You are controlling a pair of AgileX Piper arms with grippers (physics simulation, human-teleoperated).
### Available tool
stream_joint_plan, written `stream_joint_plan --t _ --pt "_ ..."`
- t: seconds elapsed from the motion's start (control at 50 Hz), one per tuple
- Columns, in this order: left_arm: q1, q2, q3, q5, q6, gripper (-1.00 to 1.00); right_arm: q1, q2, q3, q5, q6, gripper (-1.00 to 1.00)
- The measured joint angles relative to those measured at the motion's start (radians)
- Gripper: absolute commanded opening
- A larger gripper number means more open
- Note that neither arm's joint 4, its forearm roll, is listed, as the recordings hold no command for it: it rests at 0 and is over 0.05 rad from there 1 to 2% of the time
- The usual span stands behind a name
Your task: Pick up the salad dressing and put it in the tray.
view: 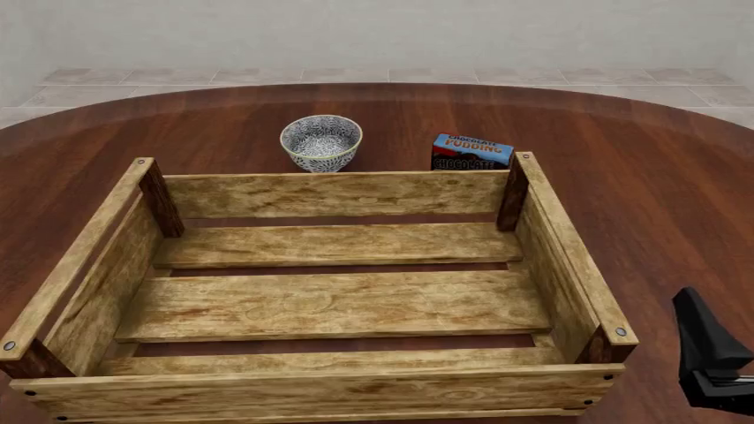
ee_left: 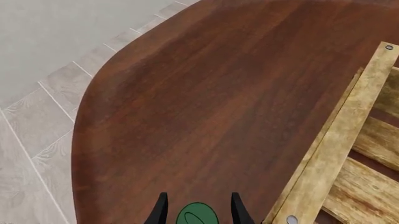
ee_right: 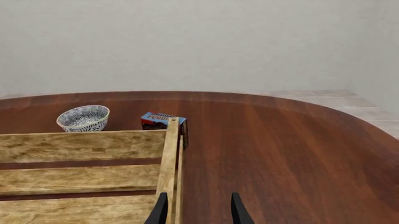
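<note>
A large slatted wooden tray (view: 330, 305) sits in the middle of a round, dark-wood worktop (view: 659, 177), with nothing lying on its slats. Beyond its far wall stand a small patterned bowl (view: 320, 142) and, to the right of it, a blue-and-dark pudding box (view: 471, 152), both just outside the tray. In the left wrist view, the left end effector (ee_left: 197, 209) shows two dark fingers (ee_left: 160, 211) set on either side of the green cap of the dressing (ee_left: 197, 216), very close to it; only the cap top is visible, so the bottle's body cannot be seen, and whether the fingers actually press on it cannot be told. That cap is above bare worktop just outside the tray's wall, beside one of its top rails. The dressing does not appear in the front view. The right end effector (ee_right: 197, 210) has its fingers apart with nothing between them, hovering near the tray's right wall with the bowl and box further ahead. In the front view only a dark piece of the right arm (view: 711, 353) shows at the lower right edge, beside the tray's near right corner.
</note>
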State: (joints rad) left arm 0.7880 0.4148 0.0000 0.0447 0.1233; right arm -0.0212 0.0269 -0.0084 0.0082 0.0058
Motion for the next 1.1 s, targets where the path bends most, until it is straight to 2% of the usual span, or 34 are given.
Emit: stream_joint_plan --t 0.16,0.18,0.42,1.1 --pt "-0.001 0.034 0.0 -0.024 -0.002 1.0 -0.001 0.003 0.0 -0.002 0.002 1.0" --pt "-0.002 0.039 0.0 -0.028 -0.004 -1.0 -0.001 0.003 -0.001 -0.002 0.002 1.0" --pt "0.002 0.151 -0.009 -0.129 -0.019 -1.0 -0.002 0.007 -0.002 -0.004 0.004 1.0" --pt "0.012 0.045 0.0 -0.057 -0.007 -1.0 -0.003 0.009 0.002 -0.01 0.007 1.0"
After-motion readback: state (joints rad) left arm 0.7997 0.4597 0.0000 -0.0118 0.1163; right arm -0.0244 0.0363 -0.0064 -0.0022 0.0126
